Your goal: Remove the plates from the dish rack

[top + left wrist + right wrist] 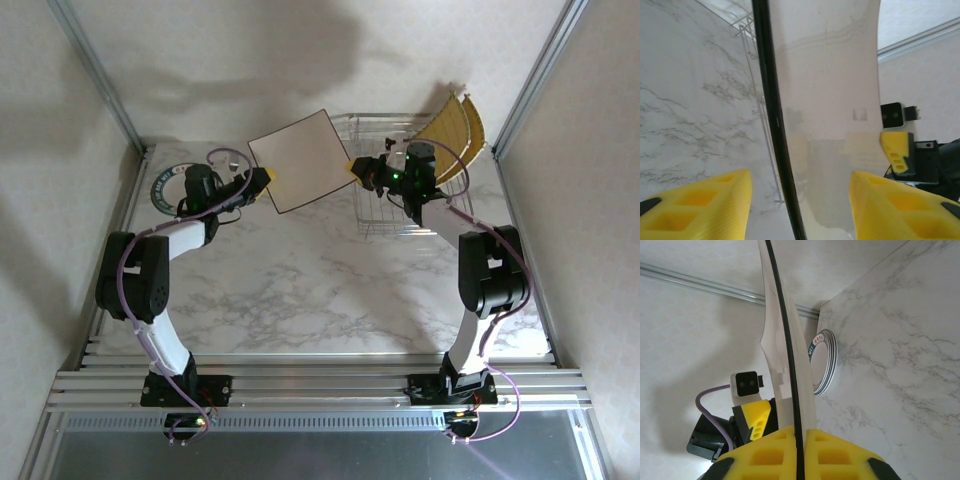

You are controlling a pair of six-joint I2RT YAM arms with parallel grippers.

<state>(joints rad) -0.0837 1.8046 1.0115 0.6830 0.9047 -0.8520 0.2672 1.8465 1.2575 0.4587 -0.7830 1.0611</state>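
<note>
The white square plate [303, 160] hangs in the air over the table [300, 285], tilted, between the two arms and just left of the dish rack [388, 215]. The right gripper [799, 434] has its yellow fingers pressed together on the plate's dark edge. The part of the rim inside the grip is visible. The left gripper [267, 180] sits at the plate's opposite edge. In the left wrist view its fingers stand apart on either side of the edge, with a gap on both sides and no contact to be seen. Their bases are cut off by the bottom of that view. Two mustard-yellow plates [452, 126] stand leaning at the far right end of the rack, their lower parts hidden behind the right arm. A round plate [160, 188] with a teal rim lies on the table at the far left, half covered by the left arm
</note>
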